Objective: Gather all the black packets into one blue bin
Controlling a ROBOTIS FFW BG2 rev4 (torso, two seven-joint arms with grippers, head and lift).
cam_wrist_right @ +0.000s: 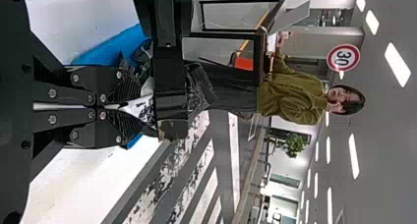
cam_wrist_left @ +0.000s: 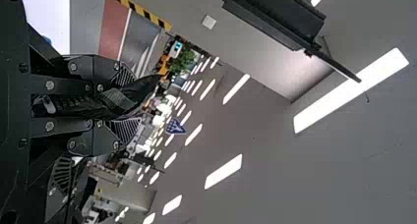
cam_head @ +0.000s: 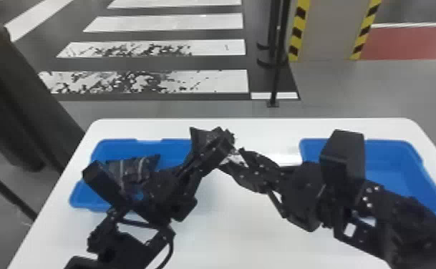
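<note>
While clasping black packet [cam_head: 202, 136] in left gripper [cam_head: 224, 139] over white table [cam_head: 224, 229], pinching white-and-black packet [cam_wrist_right: 140, 107] tightly with right gripper [cam_head: 233, 157]

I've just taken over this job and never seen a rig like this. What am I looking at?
This is a robot with two black arms, each ending in two flat fingers. The head view looks forward and down; the two wrist views come from cameras on the arms and lie sideways.

On the white table are two blue bins: the left bin, with at least one packet in it, and the right bin, partly hidden by an arm.

The left gripper holds a black packet. The right gripper, facing it, grips a pale printed piece; I can't tell whether that's part of the same packet.
</note>
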